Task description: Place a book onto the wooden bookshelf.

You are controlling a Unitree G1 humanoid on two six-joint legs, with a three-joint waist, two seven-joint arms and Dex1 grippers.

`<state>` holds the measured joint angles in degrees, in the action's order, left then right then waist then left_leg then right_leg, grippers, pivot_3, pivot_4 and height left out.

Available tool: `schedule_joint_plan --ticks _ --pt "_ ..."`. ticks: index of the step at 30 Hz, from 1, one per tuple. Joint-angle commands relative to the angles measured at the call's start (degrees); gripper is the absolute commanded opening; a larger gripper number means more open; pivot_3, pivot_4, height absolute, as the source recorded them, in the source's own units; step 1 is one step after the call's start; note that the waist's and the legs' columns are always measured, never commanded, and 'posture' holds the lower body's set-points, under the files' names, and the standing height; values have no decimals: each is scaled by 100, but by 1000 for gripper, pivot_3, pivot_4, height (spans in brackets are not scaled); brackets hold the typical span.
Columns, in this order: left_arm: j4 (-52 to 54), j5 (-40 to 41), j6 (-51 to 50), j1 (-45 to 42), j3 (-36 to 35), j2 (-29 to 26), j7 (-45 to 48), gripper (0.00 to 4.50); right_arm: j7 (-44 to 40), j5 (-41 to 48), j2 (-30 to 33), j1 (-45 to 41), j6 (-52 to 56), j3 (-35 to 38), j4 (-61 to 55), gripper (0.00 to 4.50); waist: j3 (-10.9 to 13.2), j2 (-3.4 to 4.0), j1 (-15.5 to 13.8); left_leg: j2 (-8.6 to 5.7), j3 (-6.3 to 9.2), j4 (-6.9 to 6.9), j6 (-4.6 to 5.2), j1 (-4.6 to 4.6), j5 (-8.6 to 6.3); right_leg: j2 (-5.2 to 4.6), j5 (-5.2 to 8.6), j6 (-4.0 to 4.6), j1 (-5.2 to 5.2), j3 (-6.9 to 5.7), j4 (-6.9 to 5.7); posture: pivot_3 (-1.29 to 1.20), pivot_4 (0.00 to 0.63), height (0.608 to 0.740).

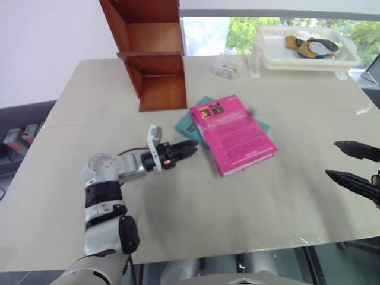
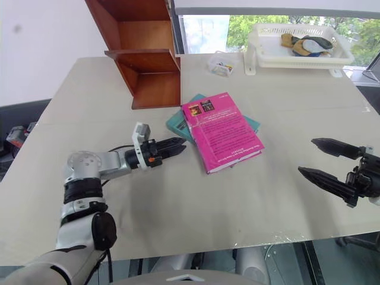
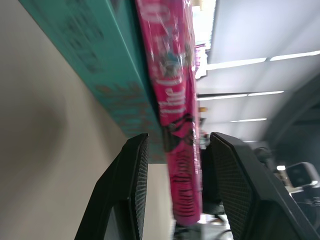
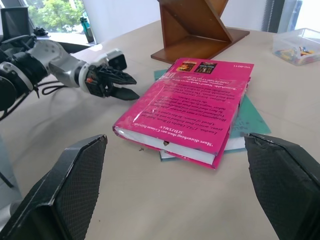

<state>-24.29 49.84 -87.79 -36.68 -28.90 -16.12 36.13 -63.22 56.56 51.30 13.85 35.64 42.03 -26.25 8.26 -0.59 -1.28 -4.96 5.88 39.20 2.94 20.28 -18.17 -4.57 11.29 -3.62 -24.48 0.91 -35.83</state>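
Right claw point(image 2: 329, 165) hangs spread wide, well off the bright magenta-pink paperback book point(image 1: 234, 133). Left claw point(image 1: 189, 147) is partly spread right beside its spine, gripping nothing. The book lies atop a teal-green book point(image 1: 189, 124) on the beige table point(image 1: 178, 208); the reddish-brown wooden bookshelf point(image 1: 155, 56) stands just behind.

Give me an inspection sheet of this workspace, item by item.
Surface: beige table, mostly bare.
Job's things: pink book flat on a teal book; bookshelf at the far edge, no books seen in it.
Clutter: white basket with items inside; small clear box.
Grippers: left gripper open, beside the books' spines, holding nothing; right gripper open, off to the side.
Cables: black cable along the left arm.
Surroundings: window with greenery behind.
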Motion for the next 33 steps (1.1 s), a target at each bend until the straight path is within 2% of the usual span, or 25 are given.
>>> schedule_joint_plan --ticks 1,3,6,7,12,23,26,33 --pt "199 290 -313 -80 -67 179 -41 2302 30 50 -9 20 -56 205 -144 4500 0 0 20 0 0 0 0 1 0 1 0 0 -2 1 0 0 150 740" --pt "209 311 -399 -77 -48 232 -77 2849 37 57 -1 39 -52 240 -159 4500 -1 1 34 2 0 -1 -1 8 0 2 0 0 -13 2 -3 0 150 740" --pt "115 165 -408 -122 -21 325 -324 4280 53 78 -2 86 -47 288 -199 4500 -1 1 37 1 -2 0 -1 8 0 1 0 0 -13 2 -3 0 150 740" --pt "50 132 -410 -144 -15 335 -375 4400 66 81 -12 106 -50 297 -219 4500 -1 1 35 1 -2 0 -1 9 0 1 0 0 -13 2 -3 0 150 740" --pt "-217 42 -283 -235 67 423 -484 4400 120 89 -47 147 -57 307 -280 4500 -1 1 32 1 -2 0 -1 8 0 2 0 0 -13 1 -3 0 150 740" --pt "-1765 -314 651 -933 133 743 -418 4400 163 153 -52 66 -63 281 -288 4500 -14 23 -101 -2 -3 2 -1 8 1 1 0 -1 -11 -5 -4 0 150 740" --pt "-1900 -321 689 -1024 192 719 -314 3561 174 153 -60 75 -59 301 -308 4500 -17 27 -115 -3 -2 2 -1 8 1 0 0 -1 -10 -6 -5 0 150 740" --pt "-1791 -204 308 -935 252 510 -29 248 183 165 -103 154 -56 370 -354 4500 -17 27 -101 -2 -2 3 -1 8 1 1 -1 -1 -10 -6 -7 0 150 740"
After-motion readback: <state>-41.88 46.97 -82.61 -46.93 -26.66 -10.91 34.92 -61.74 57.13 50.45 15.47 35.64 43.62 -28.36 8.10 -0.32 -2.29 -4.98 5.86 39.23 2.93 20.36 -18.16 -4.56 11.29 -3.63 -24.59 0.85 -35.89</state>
